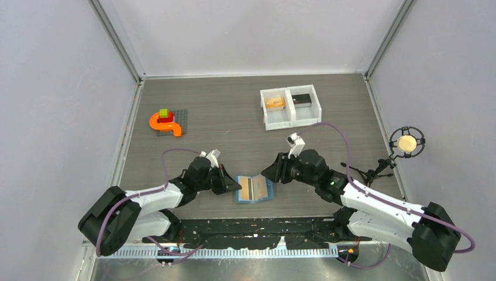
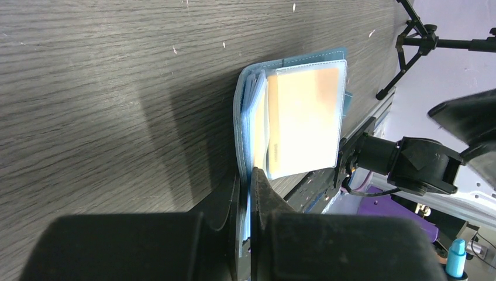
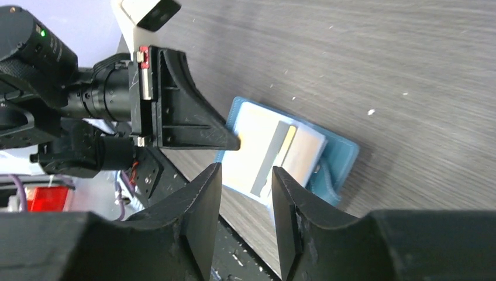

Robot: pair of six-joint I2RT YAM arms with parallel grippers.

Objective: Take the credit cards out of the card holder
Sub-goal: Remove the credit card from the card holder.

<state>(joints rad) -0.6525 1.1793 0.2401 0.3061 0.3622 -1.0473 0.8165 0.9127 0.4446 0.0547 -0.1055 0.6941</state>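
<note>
Left pincer [image 2: 250,175]: clamped fully shut on the nearest edge of the light-blue soft bifold card holder [image 2: 304,105], with a thin blue flap pinched between the fingers.
Right pincer [image 3: 247,170]: jaws partly apart with nothing between them, hovering well above the card holder [image 3: 281,149]. No contact visible.
Card holder position: lying open on the grey wood-grain table [image 1: 222,111], directly between the two pincers. One edge inside the left pincer [image 1: 231,186], opposite half well below the tips of the right pincer [image 1: 270,174].
Card holder contents: clear-sleeve pages fanned up at the spine. Warm yellowish panel behind the top sleeve in the left wrist view, either a card or glare, cannot tell. Grey stripe down the middle in the right wrist view.
Tray: white two-compartment tray [image 1: 279,124] well beyond the right pincer, toward the back of the table.
Cards out: flat orange-yellow card [image 1: 274,102] in the tray's left compartment, flat dark card [image 1: 301,99] in the right one.
Progress: likely mostly done, judging by two cards already sitting in the tray.
Remaining: confirm the sleeves are empty. One more pull needed if the yellowish panel is a card.
Step in hand: probably a hold-down by the left pincer while the right pincer lines up on a sleeve edge.
Risk: soft card holder lifting or folding shut under a sideways pull.
</note>
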